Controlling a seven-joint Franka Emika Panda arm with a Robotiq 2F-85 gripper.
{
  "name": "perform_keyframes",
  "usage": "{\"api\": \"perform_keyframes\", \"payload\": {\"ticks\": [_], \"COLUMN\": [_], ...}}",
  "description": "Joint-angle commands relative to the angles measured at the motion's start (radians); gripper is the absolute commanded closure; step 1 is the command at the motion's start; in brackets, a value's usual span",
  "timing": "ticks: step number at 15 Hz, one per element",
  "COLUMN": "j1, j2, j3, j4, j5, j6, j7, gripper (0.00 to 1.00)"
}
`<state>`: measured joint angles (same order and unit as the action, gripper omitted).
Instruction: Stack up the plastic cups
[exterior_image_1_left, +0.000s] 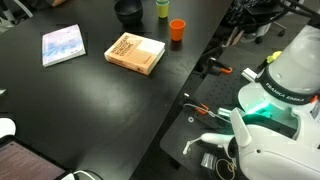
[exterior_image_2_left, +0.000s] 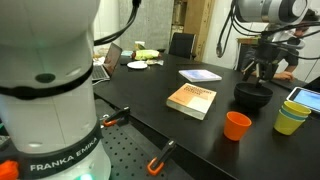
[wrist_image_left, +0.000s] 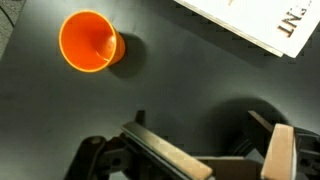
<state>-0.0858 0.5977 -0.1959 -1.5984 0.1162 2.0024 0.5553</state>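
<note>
An orange cup (exterior_image_1_left: 177, 30) (exterior_image_2_left: 237, 125) stands upright on the black table, its mouth up in the wrist view (wrist_image_left: 90, 42). A yellow cup (exterior_image_1_left: 162, 8) (exterior_image_2_left: 292, 118) stands near the dark bowl. Something blue (exterior_image_2_left: 301, 97) sits at its top or just behind it; I cannot tell which. My gripper (exterior_image_2_left: 262, 68) hangs above the table near the bowl. In the wrist view its fingers (wrist_image_left: 225, 155) are spread apart with nothing between them, and the orange cup lies off to one side of them.
An orange book (exterior_image_1_left: 135, 53) (exterior_image_2_left: 192, 101) (wrist_image_left: 270, 25) lies close to the orange cup. A dark round bowl (exterior_image_1_left: 127, 11) (exterior_image_2_left: 252, 96) stands beside the yellow cup. A blue-white booklet (exterior_image_1_left: 62, 45) (exterior_image_2_left: 200, 75) lies farther off. The robot base (exterior_image_1_left: 270, 120) stands at the table's edge.
</note>
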Motion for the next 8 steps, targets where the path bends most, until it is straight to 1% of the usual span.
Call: {"api": "perform_keyframes", "payload": {"ticks": [1, 6, 8], "j1": [0.029, 0.039, 0.035], "j2": [-0.154, -0.291, -0.354], "j3": [-0.007, -0.006, -0.012], "j4": [-0.245, -0.509, -0.618], "j5": [0.004, 0.003, -0.011], "j6": [0.089, 0.181, 0.246], "j7": [0.069, 0.116, 0.122], "gripper": [0.0, 0.0, 0.0]}}
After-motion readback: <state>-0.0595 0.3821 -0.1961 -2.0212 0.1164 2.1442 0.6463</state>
